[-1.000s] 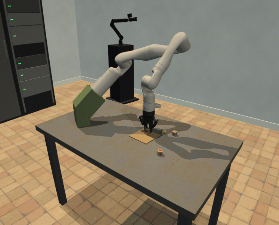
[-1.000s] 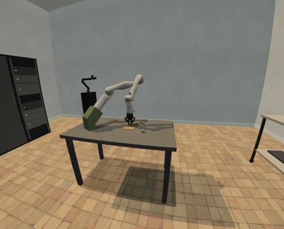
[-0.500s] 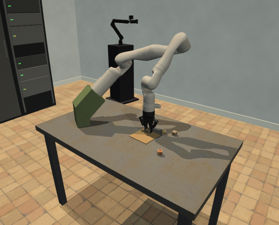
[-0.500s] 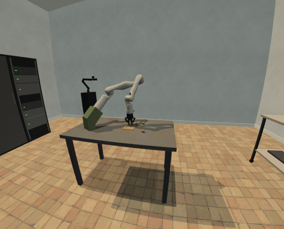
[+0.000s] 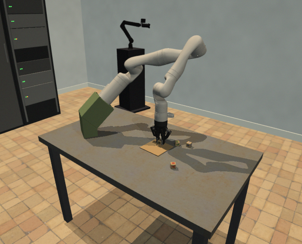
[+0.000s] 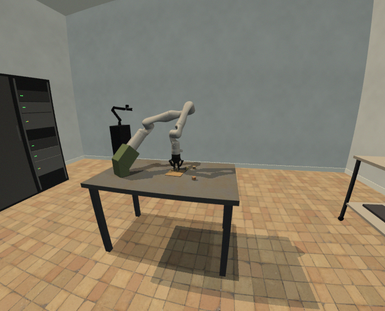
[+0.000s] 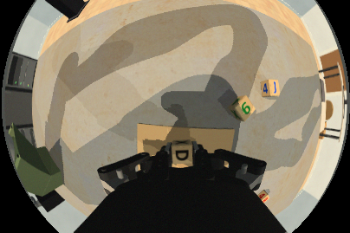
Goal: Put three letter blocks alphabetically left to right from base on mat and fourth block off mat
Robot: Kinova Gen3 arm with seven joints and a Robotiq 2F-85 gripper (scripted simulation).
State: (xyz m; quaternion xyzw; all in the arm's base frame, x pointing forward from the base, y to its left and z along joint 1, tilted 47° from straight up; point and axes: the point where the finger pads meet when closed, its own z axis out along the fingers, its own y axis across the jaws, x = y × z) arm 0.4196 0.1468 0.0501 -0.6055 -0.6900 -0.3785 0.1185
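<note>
My gripper (image 5: 160, 142) (image 6: 176, 169) (image 7: 182, 148) is shut on a wooden block with a black D on top (image 7: 181, 153) (image 5: 159, 142). It holds the block low over the far part of the tan mat (image 5: 153, 149) (image 6: 172, 174) (image 7: 151, 135). A block with a green mark (image 5: 177, 143) (image 7: 244, 108) lies on the table just off the mat's right corner. A block with blue marks (image 5: 188, 144) (image 7: 269, 87) lies a little further right. A block with a red letter on top (image 5: 173, 165) (image 6: 193, 178) (image 7: 263, 195) lies apart, nearer the table's front.
The arm's green base housing (image 5: 93, 115) (image 6: 123, 160) stands at the table's left end. A black pedestal with a camera arm (image 5: 131, 78) stands behind the table. A server rack (image 5: 27, 57) is at the left wall. A side table (image 6: 376, 187) stands far right.
</note>
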